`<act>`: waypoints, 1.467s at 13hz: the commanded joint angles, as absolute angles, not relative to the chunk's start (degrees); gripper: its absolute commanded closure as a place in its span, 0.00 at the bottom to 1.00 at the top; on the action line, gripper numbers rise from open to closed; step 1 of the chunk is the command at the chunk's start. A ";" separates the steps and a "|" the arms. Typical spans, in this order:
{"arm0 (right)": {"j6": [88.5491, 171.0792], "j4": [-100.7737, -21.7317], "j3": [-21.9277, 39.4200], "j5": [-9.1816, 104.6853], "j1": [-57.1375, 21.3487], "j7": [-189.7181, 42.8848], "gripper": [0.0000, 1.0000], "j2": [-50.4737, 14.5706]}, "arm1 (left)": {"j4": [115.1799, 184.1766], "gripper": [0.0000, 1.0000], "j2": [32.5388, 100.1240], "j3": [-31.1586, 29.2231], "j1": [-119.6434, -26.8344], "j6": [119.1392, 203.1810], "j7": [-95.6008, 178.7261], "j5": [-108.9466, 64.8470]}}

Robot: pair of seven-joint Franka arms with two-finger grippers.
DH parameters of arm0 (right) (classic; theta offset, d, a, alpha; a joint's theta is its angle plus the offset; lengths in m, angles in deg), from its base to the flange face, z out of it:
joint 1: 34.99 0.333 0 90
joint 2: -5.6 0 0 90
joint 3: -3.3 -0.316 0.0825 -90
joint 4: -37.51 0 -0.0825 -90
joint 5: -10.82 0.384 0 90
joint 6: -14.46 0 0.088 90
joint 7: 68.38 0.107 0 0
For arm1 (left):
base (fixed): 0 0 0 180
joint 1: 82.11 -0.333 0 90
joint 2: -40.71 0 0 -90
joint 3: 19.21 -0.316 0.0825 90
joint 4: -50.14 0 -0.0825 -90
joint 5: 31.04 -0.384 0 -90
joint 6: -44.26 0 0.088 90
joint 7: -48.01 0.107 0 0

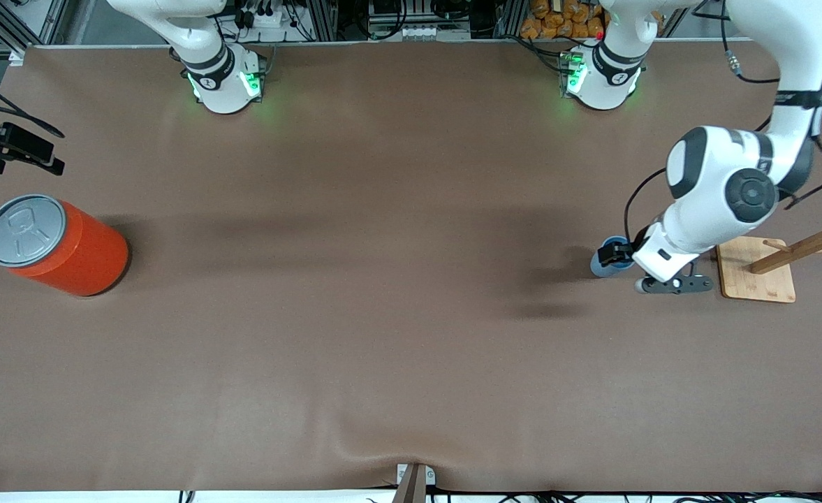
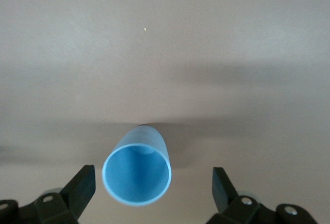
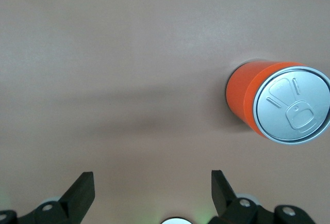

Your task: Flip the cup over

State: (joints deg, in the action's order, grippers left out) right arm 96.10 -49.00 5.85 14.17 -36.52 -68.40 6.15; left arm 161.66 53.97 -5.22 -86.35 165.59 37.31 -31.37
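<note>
Your left gripper (image 1: 617, 253) is well above the left arm's end of the table (image 1: 383, 314), near the cup (image 1: 600, 264). In the left wrist view its fingers (image 2: 82, 188) stand wide apart w/ the cup (image 2: 137, 172) between them, and neither pad touches it, so the claw is spread and nothing is clamped. The cup is upright on the table w/ its mouth up: you look straight into the deeper blue inside, rim round and whole, light-blue wall tapering down to the base. In the front view only part of the cup shows, since the gripper covers the rest.

Just beside that gripper, toward the table's edge at the left arm's end, sits a wooden rack (image 1: 802, 248) on a pale square base.

Your right gripper (image 3: 153, 193) is seen at the left edge of the front view; the right wrist view shows its fingers (image 3: 80, 193) apart too, holding nothing, hanging above bare table w/ the orange-red can (image 3: 273, 102) near it. That can (image 1: 58, 244) stands upright at the right arm's end of the table, grey pull-tab lid on top, well apart from the cup. The right arm waits
</note>
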 commanded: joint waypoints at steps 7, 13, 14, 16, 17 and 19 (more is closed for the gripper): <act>96.46 -48.54 5.67 14.51 -36.40 -67.68 0.00 5.69 | 146.04 0.00 54.25 -5.49 -86.95 152.20 36.68 -32.01; 96.55 -48.54 5.67 14.51 -36.40 -67.68 0.00 5.69 | 144.01 0.00 50.30 -8.64 -85.82 148.16 36.94 -31.83; 96.55 -48.54 5.67 14.51 -36.40 -67.68 0.00 5.69 | 143.83 0.00 48.72 -11.09 -84.33 146.84 37.46 -31.83; 96.55 -48.54 5.67 14.51 -36.40 -67.68 0.00 5.69 | 141.21 0.00 47.31 -15.23 -82.21 143.42 40.18 -31.75; 96.55 -48.54 5.67 14.51 -36.40 -67.68 0.00 5.69 | 139.80 0.00 46.87 -16.38 -81.59 141.92 40.37 -31.74; 96.55 -48.54 5.67 14.51 -36.40 -67.68 0.00 5.69 | 138.82 0.00 44.33 -19.01 -80.71 139.28 41.93 -31.74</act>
State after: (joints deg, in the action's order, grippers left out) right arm 96.57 -49.00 5.74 14.17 -36.50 -68.41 5.86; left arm 139.91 46.25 -16.39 -82.48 142.03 40.18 -31.37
